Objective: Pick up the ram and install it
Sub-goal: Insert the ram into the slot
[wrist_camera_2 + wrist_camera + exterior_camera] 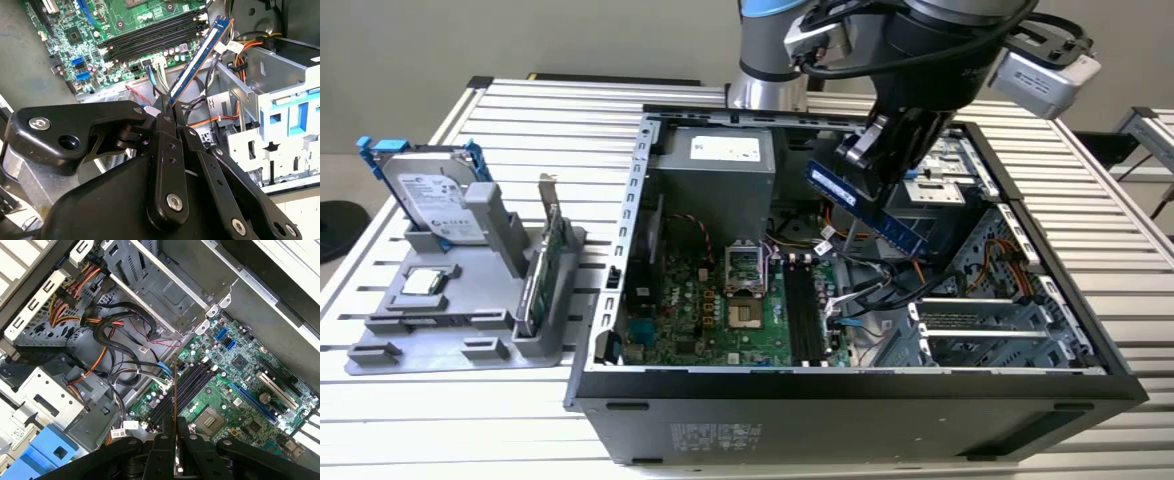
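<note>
The slatted metal table [520, 420] carries everything, and the open computer case [854, 420] lies on it with its inside facing up. The robot arm [921, 40] leans in over the case from its far edge. The green motherboard [720, 310] covers the case floor on the exterior view's left half; it also shows in the second wrist view [75, 35] and the first wrist view [240, 390].

Outside the case, off its wall on the exterior view's left, sits a grey holder [454, 330]. A silver hard drive [434, 200] and a green card with a metal bracket [540, 270] stand upright in it.

Above the case's open interior, the gripper [867, 165] [167, 107] [175, 427] has its 2 fingers clamped on the middle of the ram [874, 208]. The stick juts out tilted, in the air inside the case opening and apart from the board. In both wrist views the ram [197, 57] [174, 390] points toward the black memory slots [150, 37] [182, 390] on the case floor without touching them.
</note>
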Motion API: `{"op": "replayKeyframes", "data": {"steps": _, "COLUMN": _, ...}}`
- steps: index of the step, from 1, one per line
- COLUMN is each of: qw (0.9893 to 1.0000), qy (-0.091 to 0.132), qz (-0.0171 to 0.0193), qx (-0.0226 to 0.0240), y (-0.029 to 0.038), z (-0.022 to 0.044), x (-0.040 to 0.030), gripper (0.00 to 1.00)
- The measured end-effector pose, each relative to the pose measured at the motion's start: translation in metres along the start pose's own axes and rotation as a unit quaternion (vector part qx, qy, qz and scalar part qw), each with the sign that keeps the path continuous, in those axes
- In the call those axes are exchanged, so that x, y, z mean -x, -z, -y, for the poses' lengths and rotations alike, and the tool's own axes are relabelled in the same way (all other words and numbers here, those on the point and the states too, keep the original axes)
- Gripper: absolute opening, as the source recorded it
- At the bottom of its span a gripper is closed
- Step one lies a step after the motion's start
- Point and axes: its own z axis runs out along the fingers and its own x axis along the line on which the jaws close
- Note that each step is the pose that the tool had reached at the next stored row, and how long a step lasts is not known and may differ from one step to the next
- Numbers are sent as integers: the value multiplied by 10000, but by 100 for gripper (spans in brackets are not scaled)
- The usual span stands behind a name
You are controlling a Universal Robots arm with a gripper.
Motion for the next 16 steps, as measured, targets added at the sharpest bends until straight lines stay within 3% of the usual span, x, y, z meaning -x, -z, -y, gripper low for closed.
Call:
{"op": "replayKeyframes", "data": {"steps": 8, "qw": 9995, "qy": -307, "qz": 0, "qx": -4, "y": -13, "z": 0, "x": 0, "gripper": 0}}
{"op": "replayKeyframes", "data": {"steps": 16, "qw": 9981, "qy": -610, "qz": 1, "qx": -9, "y": -27, "z": 0, "x": -1, "gripper": 0}}
